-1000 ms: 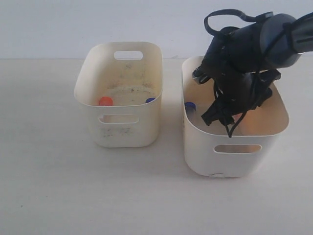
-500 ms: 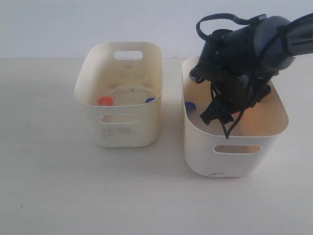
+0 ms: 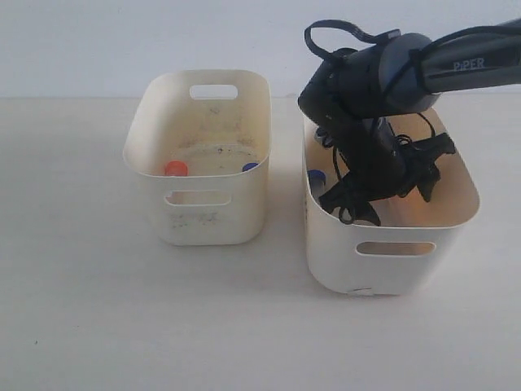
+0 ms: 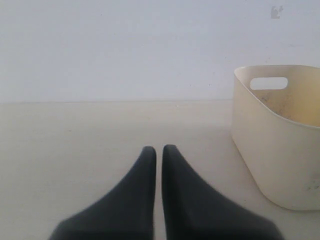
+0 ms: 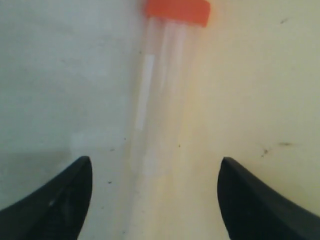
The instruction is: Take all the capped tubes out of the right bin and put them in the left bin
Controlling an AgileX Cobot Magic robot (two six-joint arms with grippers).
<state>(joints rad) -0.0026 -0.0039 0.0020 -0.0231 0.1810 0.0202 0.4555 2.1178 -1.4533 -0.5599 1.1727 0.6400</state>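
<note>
My right gripper (image 3: 381,198) reaches down inside the right bin (image 3: 391,261). It is open (image 5: 155,167), and a clear tube with an orange-red cap (image 5: 164,85) lies on the bin floor between and ahead of its two dark fingers (image 5: 67,195), untouched. A blue cap (image 3: 317,176) shows by the right bin's left wall. In the left bin (image 3: 199,220) an orange-red cap (image 3: 175,168) and a blue cap (image 3: 250,166) are visible. My left gripper (image 4: 158,150) is shut and empty, well above the table beside the left bin (image 4: 272,150); it is outside the exterior view.
The two bins stand side by side with a narrow gap between them on a pale table (image 3: 98,309). A plain white wall (image 3: 81,41) runs behind. The right arm's black cables (image 3: 342,32) loop above the right bin.
The right arm has swung left and lower into the right bin, its wrist turning so the fingers point down at the floor. Bins and caps in the left bin have not moved.
</note>
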